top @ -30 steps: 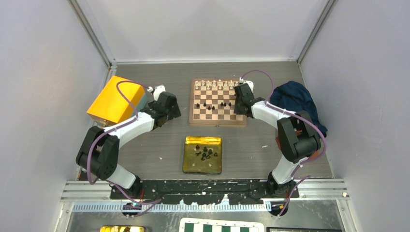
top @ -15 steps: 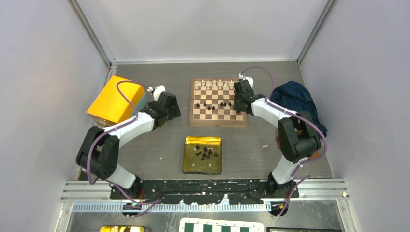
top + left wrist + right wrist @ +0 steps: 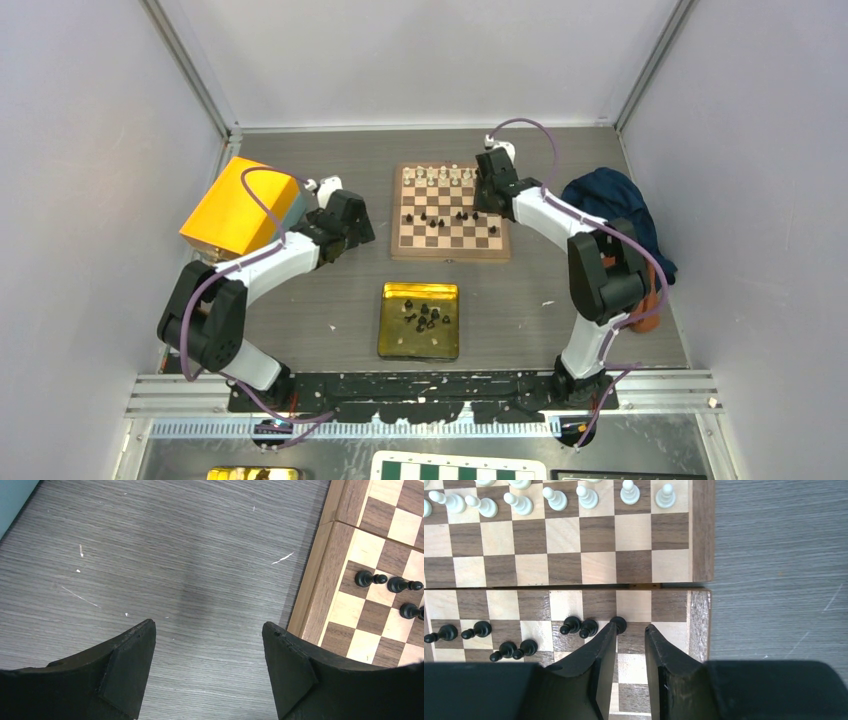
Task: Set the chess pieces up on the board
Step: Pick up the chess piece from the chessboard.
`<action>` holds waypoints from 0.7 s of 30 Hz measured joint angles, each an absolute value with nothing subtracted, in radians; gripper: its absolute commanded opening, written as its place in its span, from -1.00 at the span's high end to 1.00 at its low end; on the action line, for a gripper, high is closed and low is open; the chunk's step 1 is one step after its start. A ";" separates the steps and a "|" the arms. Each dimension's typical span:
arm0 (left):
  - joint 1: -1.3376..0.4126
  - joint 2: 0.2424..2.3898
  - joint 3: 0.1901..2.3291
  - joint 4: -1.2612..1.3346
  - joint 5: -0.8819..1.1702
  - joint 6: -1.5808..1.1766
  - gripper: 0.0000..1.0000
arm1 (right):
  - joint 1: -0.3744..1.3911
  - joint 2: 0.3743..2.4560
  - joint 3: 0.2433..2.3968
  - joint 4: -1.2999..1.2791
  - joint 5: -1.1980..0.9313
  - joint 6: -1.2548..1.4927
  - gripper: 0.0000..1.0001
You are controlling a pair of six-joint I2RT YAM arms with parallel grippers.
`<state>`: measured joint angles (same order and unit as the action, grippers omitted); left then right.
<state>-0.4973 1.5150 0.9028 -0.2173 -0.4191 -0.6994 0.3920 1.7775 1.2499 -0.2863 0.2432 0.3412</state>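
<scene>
Right gripper (image 3: 630,630) narrowly parted, nothing between; black pawn (image 3: 618,624) sat just outside one fingertip, possibly touching. Left gripper (image 3: 207,626) gaped wide beside board (image 3: 320,570).

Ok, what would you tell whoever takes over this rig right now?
Left gripper: open, empty, over bare table left of the board.
Right gripper: slightly open, empty, low over the board beside black pawns.
Done: white pieces lined up along the far rows; some black pawns stand mid-board.
Left: black pieces in the yellow tray need placing; black's side needs lining up.
</scene>
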 measured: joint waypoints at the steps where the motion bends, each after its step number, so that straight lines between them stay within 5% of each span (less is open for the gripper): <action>1: -0.497 1.516 0.903 -0.217 -0.419 -0.699 -0.60 | 0.394 1.788 1.257 -0.288 0.241 0.341 0.27; 21: -0.497 1.531 0.912 -0.217 -0.419 -0.698 -0.61 | 0.402 1.868 1.304 -0.315 0.219 0.337 0.24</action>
<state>-0.4973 1.5314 0.9123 -0.2169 -0.4194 -0.6983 0.4019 1.8675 1.3037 -0.3149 0.2188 0.3370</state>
